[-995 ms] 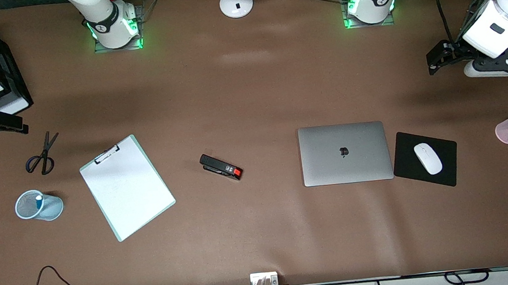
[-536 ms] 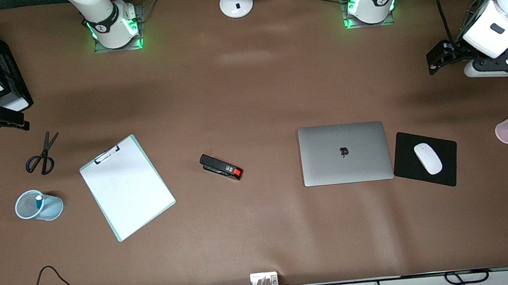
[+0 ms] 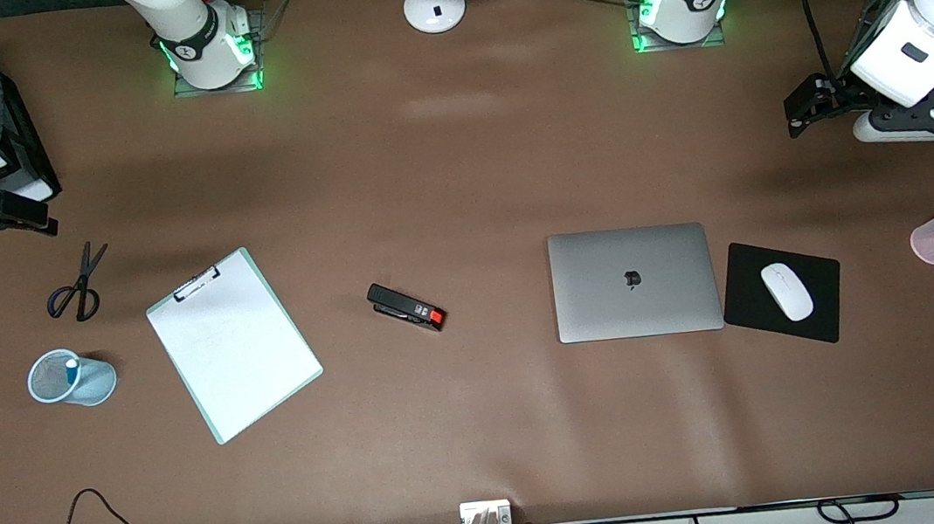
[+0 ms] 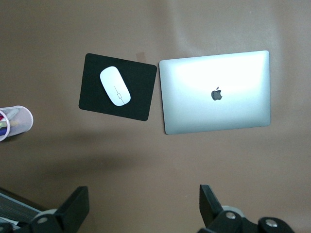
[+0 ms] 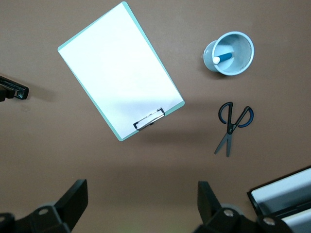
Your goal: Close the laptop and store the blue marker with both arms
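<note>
Since laptop (image 3: 634,281) lies shut and blue marker (image 3: 72,368) sits in cup (image 3: 72,377), both pincers, left (image 4: 141,206) and right (image 5: 141,204), gape empty; stray descent risks toppling cup.

Silver laptop (image 3: 635,281) lies shut; blue marker (image 3: 72,369) stands in a mesh cup (image 3: 90,384).

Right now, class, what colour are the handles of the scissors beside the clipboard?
Dark blue handles on the scissors, clearest in the right wrist view.
</note>
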